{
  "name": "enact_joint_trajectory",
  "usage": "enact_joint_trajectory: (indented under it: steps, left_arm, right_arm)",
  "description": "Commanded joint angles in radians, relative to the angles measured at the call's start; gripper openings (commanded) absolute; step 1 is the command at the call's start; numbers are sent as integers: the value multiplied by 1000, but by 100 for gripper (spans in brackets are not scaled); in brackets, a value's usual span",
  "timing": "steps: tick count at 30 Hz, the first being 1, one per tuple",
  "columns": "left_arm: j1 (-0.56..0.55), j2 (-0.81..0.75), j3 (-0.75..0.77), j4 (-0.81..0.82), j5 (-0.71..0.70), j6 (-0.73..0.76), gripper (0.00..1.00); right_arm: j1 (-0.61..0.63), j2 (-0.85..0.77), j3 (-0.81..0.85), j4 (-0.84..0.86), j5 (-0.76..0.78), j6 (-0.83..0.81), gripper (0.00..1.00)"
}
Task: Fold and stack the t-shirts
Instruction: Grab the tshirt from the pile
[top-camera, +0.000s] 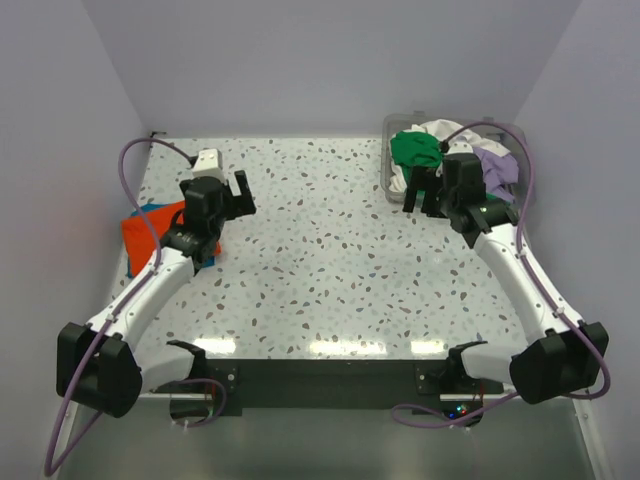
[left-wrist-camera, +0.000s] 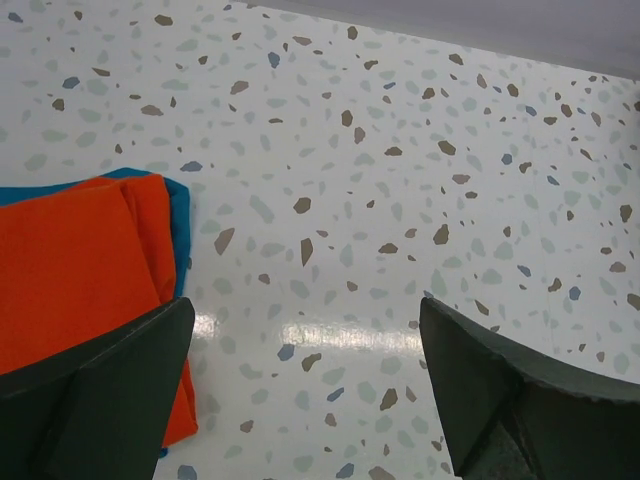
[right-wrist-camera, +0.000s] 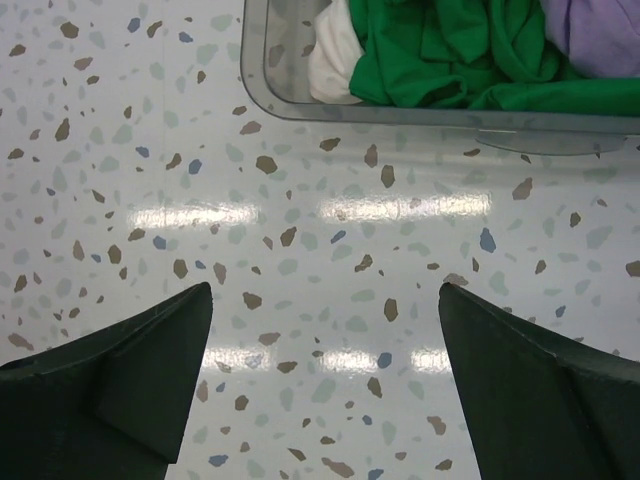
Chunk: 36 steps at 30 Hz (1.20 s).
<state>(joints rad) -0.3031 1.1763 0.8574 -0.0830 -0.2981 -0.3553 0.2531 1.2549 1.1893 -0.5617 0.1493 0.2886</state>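
Orange shirt (left-wrist-camera: 70, 270) lay folded on blue shirt (left-wrist-camera: 181, 215), left side of table (top-camera: 330, 250) (two done, looked like). Green shirt (right-wrist-camera: 450, 50), white shirt (right-wrist-camera: 330, 60), lavender shirt (right-wrist-camera: 590, 35) sat crumpled in bin (right-wrist-camera: 400, 113), still to fold. Left gripper (left-wrist-camera: 305, 335) by stack, right gripper (right-wrist-camera: 325, 300) before bin: jaws wide apart, empty.

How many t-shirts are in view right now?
5. An orange shirt lies folded on a blue shirt at the left; a green shirt, a white shirt and a lavender shirt sit crumpled in the clear bin, far right. More may be hidden underneath.
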Motion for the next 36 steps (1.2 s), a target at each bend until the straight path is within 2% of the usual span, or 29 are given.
enact_joint_trajectory:
  steps: [1,12,19,23,32,36]
  left_arm:
    - [7,11,51,51,-58,27,100]
    - [7,0,43,12,-64,24,100]
    - [7,-9,19,26,-10,68,100]
    - [7,0,26,45,4,79,100]
    - [6,29,66,43,2,95,100]
    - [7,20,57,31,-16,72,100]
  right_arm:
    - [-2,-32,27,-36,45,9,99]
    - [-11,142,231,-103,184,-42,99]
    - [-60,377,406,-41,130,-31,99]
    - [-86,568,568,-40,108,-23,99]
    - [-98,909,874,-130,249,4,99]
    - [-101,1007,920,-138,285,18,99]
